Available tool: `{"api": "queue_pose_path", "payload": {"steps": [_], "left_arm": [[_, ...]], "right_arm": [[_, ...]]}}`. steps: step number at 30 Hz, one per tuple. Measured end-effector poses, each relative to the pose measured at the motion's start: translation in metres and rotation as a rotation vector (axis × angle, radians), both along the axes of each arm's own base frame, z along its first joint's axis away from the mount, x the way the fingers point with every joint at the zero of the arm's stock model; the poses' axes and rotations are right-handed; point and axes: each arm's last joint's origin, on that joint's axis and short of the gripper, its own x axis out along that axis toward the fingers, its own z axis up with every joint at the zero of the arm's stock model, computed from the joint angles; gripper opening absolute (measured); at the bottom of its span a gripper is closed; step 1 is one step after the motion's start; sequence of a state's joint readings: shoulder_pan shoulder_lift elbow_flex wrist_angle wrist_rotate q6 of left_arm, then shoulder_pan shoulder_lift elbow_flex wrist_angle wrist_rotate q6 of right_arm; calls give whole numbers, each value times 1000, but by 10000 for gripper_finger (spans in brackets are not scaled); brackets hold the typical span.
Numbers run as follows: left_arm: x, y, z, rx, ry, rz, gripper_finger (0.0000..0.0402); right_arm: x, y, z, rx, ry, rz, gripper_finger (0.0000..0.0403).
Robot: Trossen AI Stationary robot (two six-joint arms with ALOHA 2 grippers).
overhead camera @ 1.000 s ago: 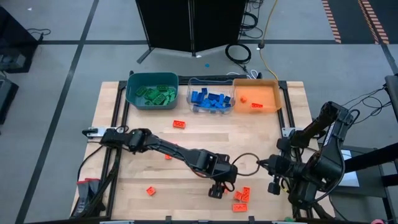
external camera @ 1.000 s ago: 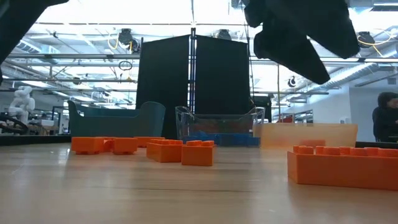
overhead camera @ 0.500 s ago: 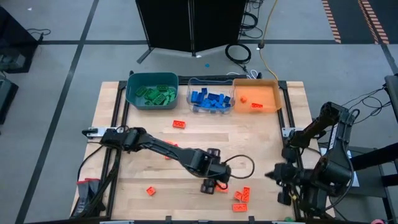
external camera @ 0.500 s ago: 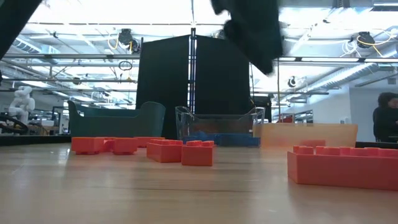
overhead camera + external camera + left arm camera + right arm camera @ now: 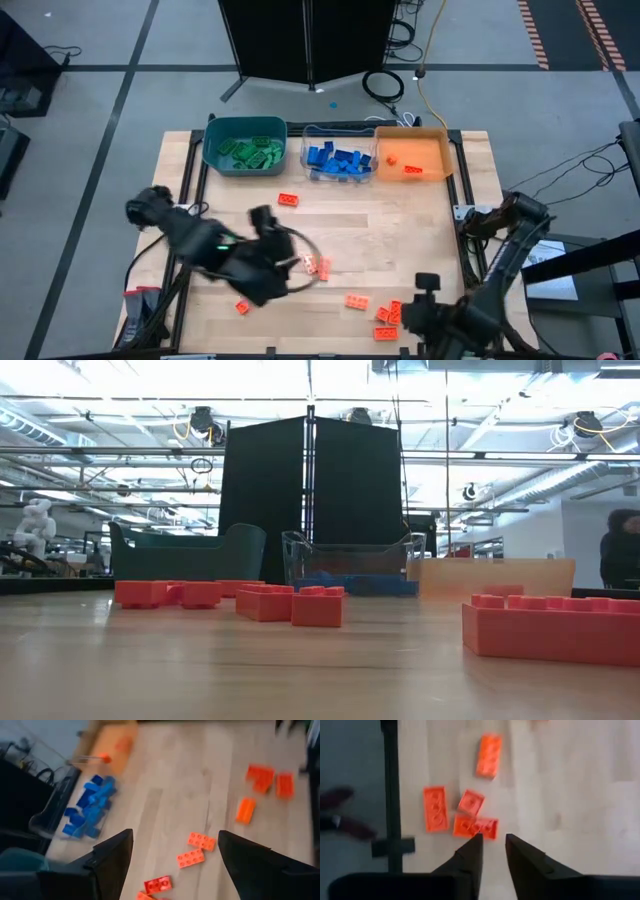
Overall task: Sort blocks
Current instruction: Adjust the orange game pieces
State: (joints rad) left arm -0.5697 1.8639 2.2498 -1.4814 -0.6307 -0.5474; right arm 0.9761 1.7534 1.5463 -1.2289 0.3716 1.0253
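Orange-red blocks lie flat on the wooden table: one near the bins (image 5: 290, 200), a pair at mid-table (image 5: 317, 266), one single (image 5: 355, 300), a cluster by the near edge (image 5: 389, 314) and one at the near left (image 5: 241, 306). Green blocks (image 5: 245, 152) fill the teal bin and blue ones (image 5: 338, 160) the clear bin. Two orange blocks (image 5: 412, 170) lie in the orange bin. My left gripper (image 5: 285, 268) is wide open and empty, just left of the pair (image 5: 195, 849). My right gripper (image 5: 420, 300) hangs above the cluster (image 5: 465, 815), its fingers a narrow gap apart.
The teal bin (image 5: 214, 150), clear bin (image 5: 306, 160) and orange bin (image 5: 445, 155) stand in a row along the far edge. A dark frame bar (image 5: 390, 795) runs beside the cluster. A person (image 5: 622, 545) stands in the room beyond. Bare wood (image 5: 420, 230) lies right of centre.
My left arm has drawn back from the near middle of the table toward its left side, uncovering the pair of orange blocks, and has left the low view. My right arm has moved toward the near edge and leftward, closer to the block cluster.
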Motion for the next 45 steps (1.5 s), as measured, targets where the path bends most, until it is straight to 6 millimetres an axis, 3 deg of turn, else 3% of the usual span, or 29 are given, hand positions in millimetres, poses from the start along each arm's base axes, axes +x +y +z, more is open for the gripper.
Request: {"api": "queue_pose_path", "payload": {"steps": [4, 6, 11, 16, 22, 26, 30, 35, 41, 45], "left_arm": [[-35, -9, 17, -13, -103, 62, 298], [-47, -16, 19, -15, -122, 69, 298], [-65, -41, 18, -54, -142, 17, 299], [-77, -59, 7, -95, -149, 32, 299], [-85, -69, 1, -119, -158, 43, 299], [-87, -71, 0, -159, -173, 76, 299], [-89, -72, 0, -185, -182, 95, 299], [-88, -72, 0, -218, -195, 129, 299], [-88, -72, 1, -194, -220, 130, 299], [-88, -71, 1, -192, -231, 137, 299]], "right_arm": [[20, 7, -11, 139, 94, 83, 131], [27, 18, -15, 239, 103, 156, 134], [26, 38, -35, 260, 146, 223, 81], [32, 42, -73, 166, 282, 251, 12], [53, 50, -110, 201, 319, 321, 2], [60, 48, -121, 166, 322, 405, 1], [67, 23, -139, 94, 357, 453, 1], [90, -22, -159, 158, 426, 408, 0], [126, -70, -166, 392, 470, 428, 0], [145, -106, -166, 379, 432, 340, 0]]}}
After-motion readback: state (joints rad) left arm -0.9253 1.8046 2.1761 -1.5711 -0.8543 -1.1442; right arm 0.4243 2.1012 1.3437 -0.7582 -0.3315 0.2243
